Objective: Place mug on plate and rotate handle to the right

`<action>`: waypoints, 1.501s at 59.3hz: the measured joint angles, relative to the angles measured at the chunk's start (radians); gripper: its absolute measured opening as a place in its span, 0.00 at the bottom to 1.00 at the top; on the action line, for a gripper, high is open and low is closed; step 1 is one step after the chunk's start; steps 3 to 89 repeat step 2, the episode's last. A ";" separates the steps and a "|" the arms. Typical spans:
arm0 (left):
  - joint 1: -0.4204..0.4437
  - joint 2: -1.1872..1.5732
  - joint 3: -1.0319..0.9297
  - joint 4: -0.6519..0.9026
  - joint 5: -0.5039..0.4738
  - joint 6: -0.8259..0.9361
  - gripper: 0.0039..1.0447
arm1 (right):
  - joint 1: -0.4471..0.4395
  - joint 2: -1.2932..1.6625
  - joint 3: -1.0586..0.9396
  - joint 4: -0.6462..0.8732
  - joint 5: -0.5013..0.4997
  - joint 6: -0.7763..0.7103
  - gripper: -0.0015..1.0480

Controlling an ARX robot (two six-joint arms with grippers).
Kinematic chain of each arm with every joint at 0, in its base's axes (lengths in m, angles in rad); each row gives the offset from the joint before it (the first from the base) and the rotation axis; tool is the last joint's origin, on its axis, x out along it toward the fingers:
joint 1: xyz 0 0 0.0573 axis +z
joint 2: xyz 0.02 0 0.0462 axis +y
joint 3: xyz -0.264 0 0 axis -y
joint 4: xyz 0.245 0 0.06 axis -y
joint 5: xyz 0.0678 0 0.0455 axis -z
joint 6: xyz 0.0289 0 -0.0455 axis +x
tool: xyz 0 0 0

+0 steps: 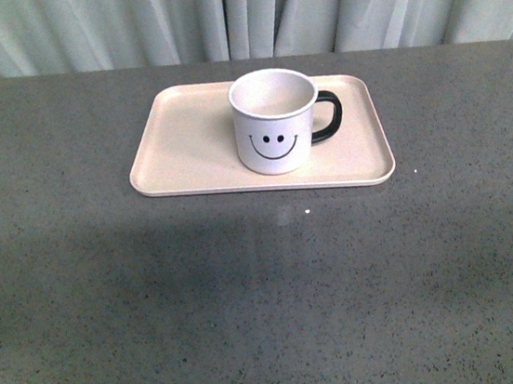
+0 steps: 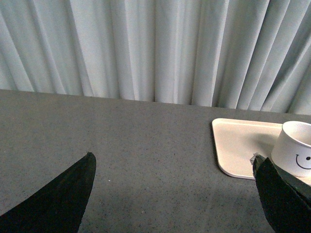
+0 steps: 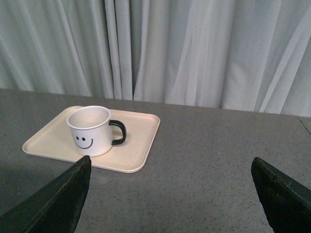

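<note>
Nearest the robot, the grey tabletop (image 1: pixel 270 303) lies bare, and neither arm shows in the front view. Each wrist view shows its own claw: the left claw (image 2: pixel 175 194) is spread wide with nothing between its fingers, well short of the plate (image 2: pixel 238 145), and the right claw (image 3: pixel 170 194) is likewise spread and holding nothing, also well short of the plate. Both seem pulled back because there is nothing left to hold.

Farther on, the plate (image 1: pixel 185 144) rests flat on the tabletop, long side across. The mug (image 1: pixel 272 124) stands upright on the plate, a little right of the plate's middle, smiley face toward the robot. Its handle (image 1: pixel 330 115) points toward the plate's right end, as the task asks, so the job looks finished.

Behind the plate, past the tabletop's far edge, hangs a pale curtain (image 1: pixel 234 12).
</note>
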 joint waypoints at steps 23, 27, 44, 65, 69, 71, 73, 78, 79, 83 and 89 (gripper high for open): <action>0.000 0.000 0.000 0.000 0.000 0.000 0.91 | 0.000 0.000 0.000 0.000 0.000 0.000 0.91; 0.000 0.000 0.000 0.000 0.000 0.000 0.91 | 0.000 0.000 0.000 0.000 0.000 0.000 0.91; 0.000 0.000 0.000 0.000 0.000 0.000 0.91 | 0.000 0.000 0.000 0.000 0.000 0.000 0.91; 0.000 0.000 0.000 0.000 0.000 0.000 0.91 | 0.000 0.000 0.000 0.000 0.000 0.000 0.91; 0.000 0.000 0.000 0.000 0.000 0.000 0.91 | 0.000 0.000 0.000 0.000 0.000 0.000 0.91; 0.000 0.000 0.000 0.000 0.000 0.000 0.91 | 0.000 0.000 0.000 0.000 0.000 0.000 0.91; 0.000 0.000 0.000 0.000 0.000 0.000 0.91 | 0.000 0.000 0.000 0.000 0.000 0.000 0.91; 0.000 0.000 0.000 0.000 0.000 0.000 0.91 | 0.000 0.000 0.000 0.000 0.000 0.000 0.91; 0.000 0.000 0.000 0.000 0.000 0.000 0.91 | 0.000 0.000 0.000 0.000 0.000 0.000 0.91; 0.000 0.000 0.000 0.000 0.000 0.000 0.91 | 0.000 0.000 0.000 0.000 0.000 0.000 0.91; 0.000 0.000 0.000 0.000 0.000 0.000 0.91 | 0.000 0.000 0.000 0.000 0.000 0.000 0.91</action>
